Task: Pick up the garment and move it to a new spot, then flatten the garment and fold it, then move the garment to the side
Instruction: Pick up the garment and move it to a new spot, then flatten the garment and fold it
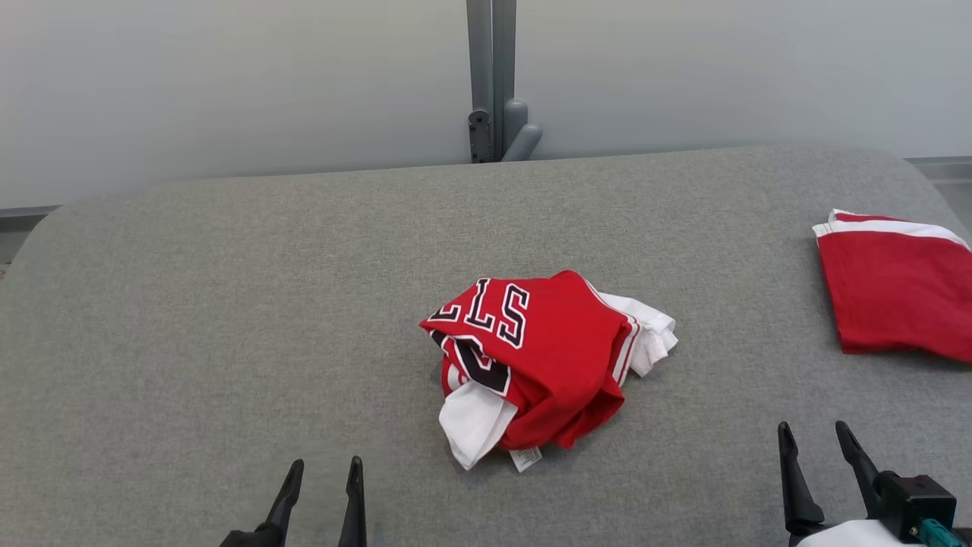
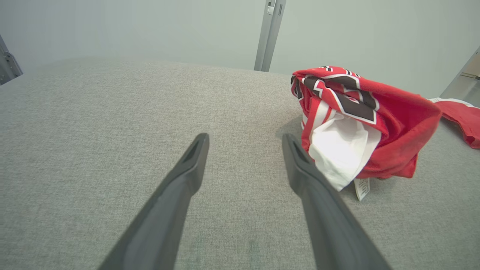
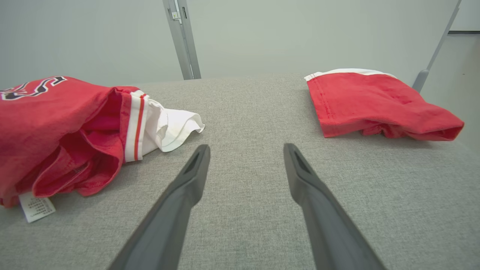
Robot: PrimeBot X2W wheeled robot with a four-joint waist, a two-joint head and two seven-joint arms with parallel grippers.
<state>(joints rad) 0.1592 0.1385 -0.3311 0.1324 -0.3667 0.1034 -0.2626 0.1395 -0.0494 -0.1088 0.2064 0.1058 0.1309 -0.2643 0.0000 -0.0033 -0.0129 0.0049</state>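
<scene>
The left end effector (image 1: pixel 325 463) sits low at the near edge with its two dark fingers (image 2: pixel 180 187) spread wide and nothing between them. The right end effector (image 1: pixel 812 429) is just the same, splayed and empty. Both point out across the grey cloth-covered surface (image 1: pixel 228 304).

From the left one, the garment (image 1: pixel 539 357) lies at about one o'clock; from the right one it is at about ten. It is a crumpled red and white heap near the middle of the surface, touched by neither arm. Off at roughly one o'clock from the right end effector, well apart from the heap, a folded red piece (image 1: pixel 896 296) with a white band lies by the surface's edge.

I'd say the pickup has not begun. To do it well, each arm wants a thin outer layer, not a fistful. The left could take the white flap hanging at the heap's near-left side, and the right the striped hem and white ruffle on its side. Pinching two spots well apart should let the cloth hang open when lifted, which would ease the flattening. Digging into the bunched middle would likely catch several layers and keep it knotted.

Big black block letters edged in white run across the top of the heap, right way up from here. I can make out an S and what look like L strokes, but the folds break up the word. A curved black shape sits below them. A small white care tag (image 1: pixel 525 458) pokes out at the heap's six o'clock, its print too fine to read.
</scene>
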